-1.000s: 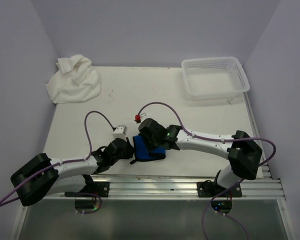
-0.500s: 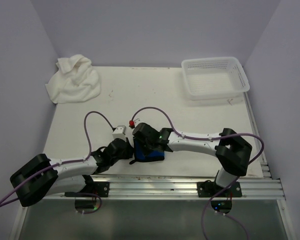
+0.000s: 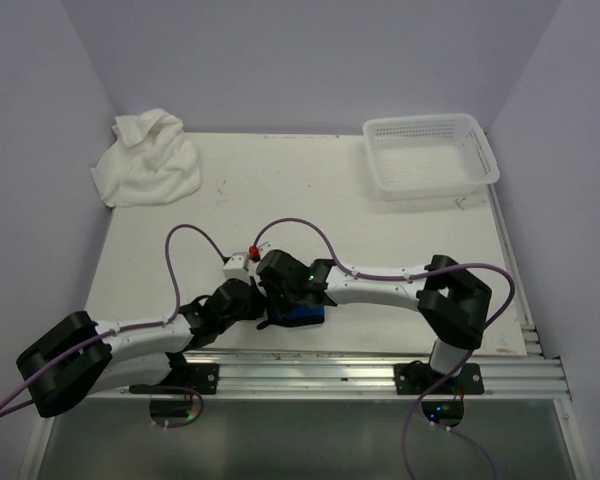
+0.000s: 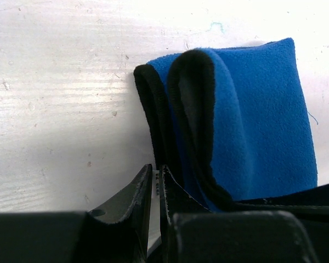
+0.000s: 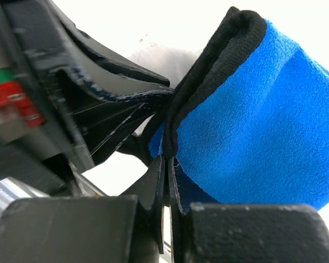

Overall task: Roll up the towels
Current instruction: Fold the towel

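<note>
Two hands are crowding the blue towel (image 4: 257,120), folded just ahead of both: right hand (image 5: 167,164) is pinching its black hem (image 5: 208,71), left hand (image 4: 155,175) is sitting nearly closed, grip unclear. Soft and floppy, probably best taken by that hem.

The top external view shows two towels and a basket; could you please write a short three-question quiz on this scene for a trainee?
1. True or false: the white towel lies bunched up outside the basket.
2. Which thing do the left gripper and the right gripper meet at? A the blue towel; B the white towel; C the basket.
3. Fill in: the basket stands at the far ___ corner of the table.
Key: 1 true; 2 A; 3 right.
</note>
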`<state>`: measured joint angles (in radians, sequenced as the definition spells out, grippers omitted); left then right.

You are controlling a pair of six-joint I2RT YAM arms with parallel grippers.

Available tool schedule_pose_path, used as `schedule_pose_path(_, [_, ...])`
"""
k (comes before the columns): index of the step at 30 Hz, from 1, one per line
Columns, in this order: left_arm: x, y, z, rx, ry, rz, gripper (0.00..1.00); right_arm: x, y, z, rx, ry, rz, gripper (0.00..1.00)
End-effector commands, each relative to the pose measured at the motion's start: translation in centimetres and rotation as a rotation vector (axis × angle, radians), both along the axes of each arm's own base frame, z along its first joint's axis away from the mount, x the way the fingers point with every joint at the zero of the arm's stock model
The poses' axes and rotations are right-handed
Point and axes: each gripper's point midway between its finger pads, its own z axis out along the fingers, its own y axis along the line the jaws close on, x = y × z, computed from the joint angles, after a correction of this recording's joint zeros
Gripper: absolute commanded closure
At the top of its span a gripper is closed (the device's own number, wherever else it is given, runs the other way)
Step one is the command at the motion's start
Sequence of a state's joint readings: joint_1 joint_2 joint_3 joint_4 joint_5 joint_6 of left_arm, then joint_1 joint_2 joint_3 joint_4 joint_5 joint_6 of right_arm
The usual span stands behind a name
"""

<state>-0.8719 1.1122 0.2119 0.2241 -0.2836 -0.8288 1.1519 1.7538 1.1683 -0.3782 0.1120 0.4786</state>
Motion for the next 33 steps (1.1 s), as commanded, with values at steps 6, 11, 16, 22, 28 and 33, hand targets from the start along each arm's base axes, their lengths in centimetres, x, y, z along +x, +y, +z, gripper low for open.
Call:
schedule_pose_path(6, [-0.5,0.6,-0.7,0.006,0.012,0.008,0.86,0.3,1.6,-0.4,0.015,0.007,-0.022,0.75])
schedule_pose_path(11, [-0.6,0.7,-0.5,0.003,0.010,0.010,0.86,0.9,1.2,0.5,0.013,-0.027,-0.042,0.68])
schedule_pose_path(16, [-0.5,0.8,-0.2,0.002,0.003,0.014,0.86,1.2,0.5,1.7,0.011,-0.057,-0.055,0.56])
schedule_pose_path(22, [-0.4,1.0,0.6,0.009,-0.007,0.022,0.86,1.8,-0.7,3.7,0.029,-0.107,-0.096,0.50])
schedule_pose_path(28, [0.0,1.7,1.9,0.034,-0.031,0.041,0.82,2.4,-3.0,5.1,0.057,-0.140,-0.151,0.46])
schedule_pose_path(33, [1.1,1.2,4.8,0.035,-0.090,0.031,0.68,4.0,-6.4,5.8,0.065,-0.158,-0.272,0.47])
